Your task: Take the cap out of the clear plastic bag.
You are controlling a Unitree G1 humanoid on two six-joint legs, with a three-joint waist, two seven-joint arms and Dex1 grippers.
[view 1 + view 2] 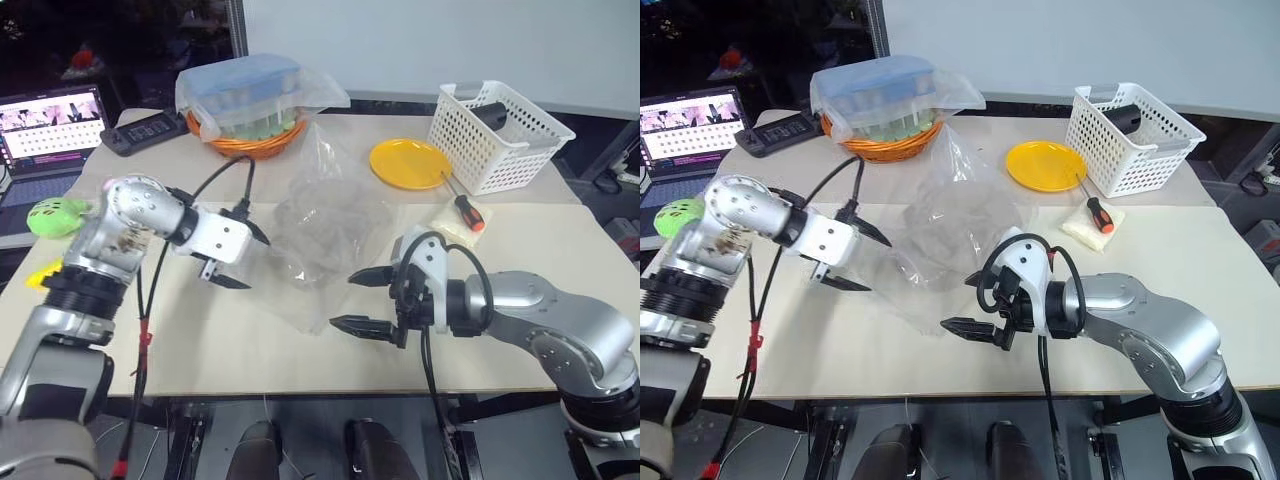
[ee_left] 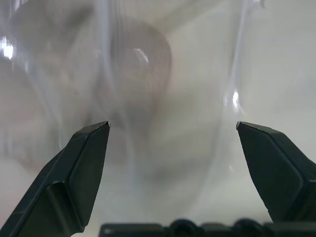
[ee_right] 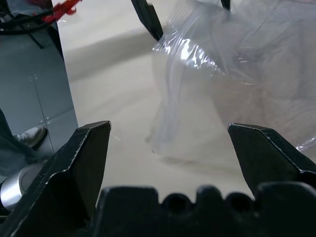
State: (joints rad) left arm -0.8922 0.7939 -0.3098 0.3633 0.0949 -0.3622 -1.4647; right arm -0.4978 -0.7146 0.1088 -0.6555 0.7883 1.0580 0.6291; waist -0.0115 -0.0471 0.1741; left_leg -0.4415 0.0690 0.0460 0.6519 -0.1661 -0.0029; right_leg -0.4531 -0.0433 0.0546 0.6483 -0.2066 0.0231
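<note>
The soft beige-tan fabric cap remains inside the crinkly clear plastic bag on the surface; left claw and right claw are spread, gripping nothing, so extraction is outstanding.

The bag between the two hands is thin clear film, crinkled and glossy, catching white highlights along its folds. Through it the cap shows as soft matt cloth with a fine weave. The left hand has a smooth white plastic housing and matt black fingers; the arm behind it is satin silver metal. The right hand has the same matt black fingers. Under both, the tabletop is a smooth, matt beige sheet. Beyond the right hand lie a glossy yellow plastic plate and a white plastic lattice basket.
</note>
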